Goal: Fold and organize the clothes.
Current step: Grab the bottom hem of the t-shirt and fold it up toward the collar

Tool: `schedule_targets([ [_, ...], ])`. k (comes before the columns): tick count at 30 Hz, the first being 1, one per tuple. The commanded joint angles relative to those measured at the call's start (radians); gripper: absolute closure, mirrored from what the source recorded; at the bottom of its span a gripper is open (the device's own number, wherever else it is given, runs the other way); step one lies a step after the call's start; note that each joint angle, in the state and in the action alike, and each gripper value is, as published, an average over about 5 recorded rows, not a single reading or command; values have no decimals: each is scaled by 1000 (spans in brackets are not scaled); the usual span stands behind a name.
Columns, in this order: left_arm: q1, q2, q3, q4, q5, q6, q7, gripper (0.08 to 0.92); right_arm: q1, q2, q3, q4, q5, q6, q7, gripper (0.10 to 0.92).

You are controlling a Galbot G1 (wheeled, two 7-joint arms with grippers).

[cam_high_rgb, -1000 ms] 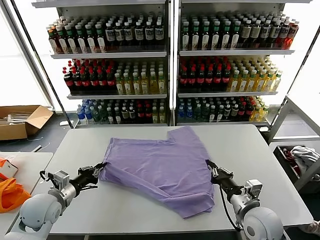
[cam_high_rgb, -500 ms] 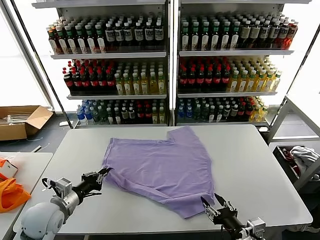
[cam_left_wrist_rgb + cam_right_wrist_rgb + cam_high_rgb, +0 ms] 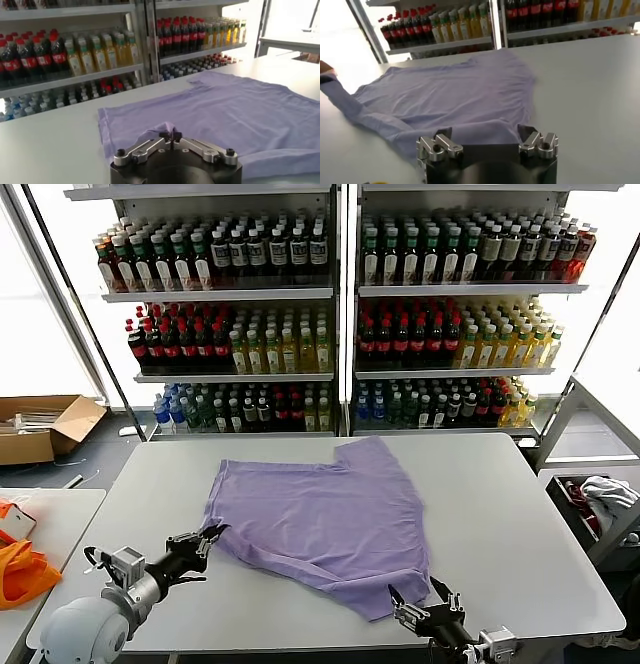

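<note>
The clothes are one lavender T-shirt point(image 3: 330, 509), spread plain side up on the white table point(image 3: 520, 514). My left gripper point(image 3: 213, 534) is raised at the shirt's left edge. In the left wrist view this gripper point(image 3: 171, 136) is shut on a raised fold of the shirt point(image 3: 225, 107). My right gripper point(image 3: 418, 599) hovers at the table's near edge, just beside the shirt's near corner. In the right wrist view its fingers point(image 3: 525, 131) stand wide apart with nothing held, and the shirt point(image 3: 455, 92) lies just ahead of them.
Shelves of bottles point(image 3: 340, 314) stand behind the table. A cardboard box point(image 3: 40, 424) lies on the floor at the left. Orange fabric point(image 3: 20, 572) rests on a side table. A bin with a white-and-red cloth heap point(image 3: 600, 499) stands at the right.
My right gripper opened, let go of the shirt's right edge and drew back to the table's near edge. The left gripper slid slightly nearer with its fold.
</note>
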Motion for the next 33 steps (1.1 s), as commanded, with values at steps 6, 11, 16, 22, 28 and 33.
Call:
schedule_targets([
  [6,25,-9,-5,-12,4,-7,1,912,131,34,-46,-103,63,-15,58,245],
  [11,36,-11,-11,-13,6,-12,2,912,135,43,-78,-127,66,-21,62,388],
  [16,42,-12,-14,-12,6,-14,2,912,123,45,-103,-129,64,-30,60,544],
  [22,45,-14,-14,-15,6,-15,2,912,109,44,-104,-113,61,-27,57,717],
  [28,48,-15,-17,-18,5,-16,2,912,98,37,-88,-99,58,-11,53,882],
  [33,50,-14,-21,-16,3,-17,2,912,99,32,-69,-79,74,8,37,920],
])
